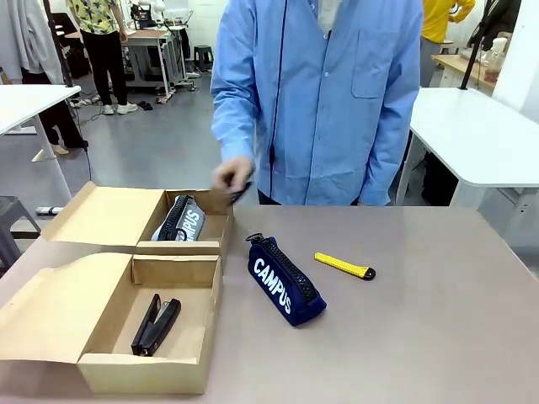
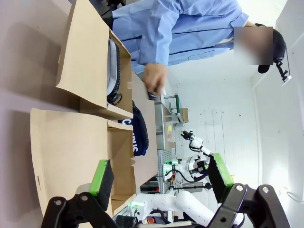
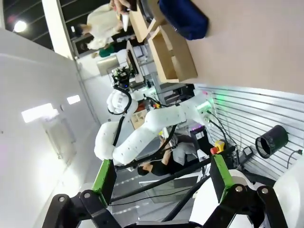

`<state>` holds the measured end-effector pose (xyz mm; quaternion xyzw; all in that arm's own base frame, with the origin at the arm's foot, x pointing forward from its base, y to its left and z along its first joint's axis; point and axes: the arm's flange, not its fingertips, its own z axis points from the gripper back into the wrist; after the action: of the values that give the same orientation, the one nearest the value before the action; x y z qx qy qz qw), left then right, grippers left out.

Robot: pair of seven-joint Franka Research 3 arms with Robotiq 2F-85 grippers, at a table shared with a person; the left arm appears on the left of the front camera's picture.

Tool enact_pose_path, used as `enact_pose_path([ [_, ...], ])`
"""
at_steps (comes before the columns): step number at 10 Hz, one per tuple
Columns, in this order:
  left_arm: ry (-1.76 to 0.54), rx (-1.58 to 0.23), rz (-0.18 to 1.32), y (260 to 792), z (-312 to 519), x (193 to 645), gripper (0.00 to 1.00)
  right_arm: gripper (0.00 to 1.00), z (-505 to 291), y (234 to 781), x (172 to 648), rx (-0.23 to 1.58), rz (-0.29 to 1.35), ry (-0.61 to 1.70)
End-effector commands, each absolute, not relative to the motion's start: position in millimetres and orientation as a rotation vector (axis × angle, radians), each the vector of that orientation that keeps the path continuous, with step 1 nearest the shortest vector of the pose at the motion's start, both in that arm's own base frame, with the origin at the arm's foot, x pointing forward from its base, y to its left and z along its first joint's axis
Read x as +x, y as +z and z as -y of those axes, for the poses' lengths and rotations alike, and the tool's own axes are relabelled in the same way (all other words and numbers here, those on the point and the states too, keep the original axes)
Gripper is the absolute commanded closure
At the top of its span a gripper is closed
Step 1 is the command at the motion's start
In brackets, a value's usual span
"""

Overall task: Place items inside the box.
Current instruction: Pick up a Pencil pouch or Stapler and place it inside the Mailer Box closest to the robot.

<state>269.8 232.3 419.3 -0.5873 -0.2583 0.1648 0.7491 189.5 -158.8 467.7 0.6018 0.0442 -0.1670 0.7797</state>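
Left gripper [image 2: 160, 175] and right gripper [image 3: 161, 175] are idling wide open and empty, leaving the packing to the person.
Well ahead of the left gripper, the person's hand [image 2: 154, 80] is holding a dark item over the box [image 2: 80, 52]; the navy pencil case [image 3: 185, 16] is lying far ahead of the right gripper, unpacked.

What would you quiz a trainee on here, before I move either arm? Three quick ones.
1. True or false: the yellow utility knife lies inside one of the boxes.
2. What lies in the near box? A: a black stapler; B: scissors; C: a tape roll.
3. Fill in: the left gripper is ___.
Key: 1 false; 2 A; 3 open.
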Motion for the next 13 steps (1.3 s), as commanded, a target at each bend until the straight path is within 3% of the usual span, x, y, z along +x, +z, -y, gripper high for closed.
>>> enact_pose_path([
  [1,0.341,-1.289,0.582,419.9,-231.0,268.7,0.0,0.0,153.0,480.4,191.4,1.307,-0.106,-0.378],
  [13,0.341,-1.289,0.582,419.9,-231.0,268.7,0.0,0.0,154.3,472.7,192.0,1.298,-0.098,-0.361],
])
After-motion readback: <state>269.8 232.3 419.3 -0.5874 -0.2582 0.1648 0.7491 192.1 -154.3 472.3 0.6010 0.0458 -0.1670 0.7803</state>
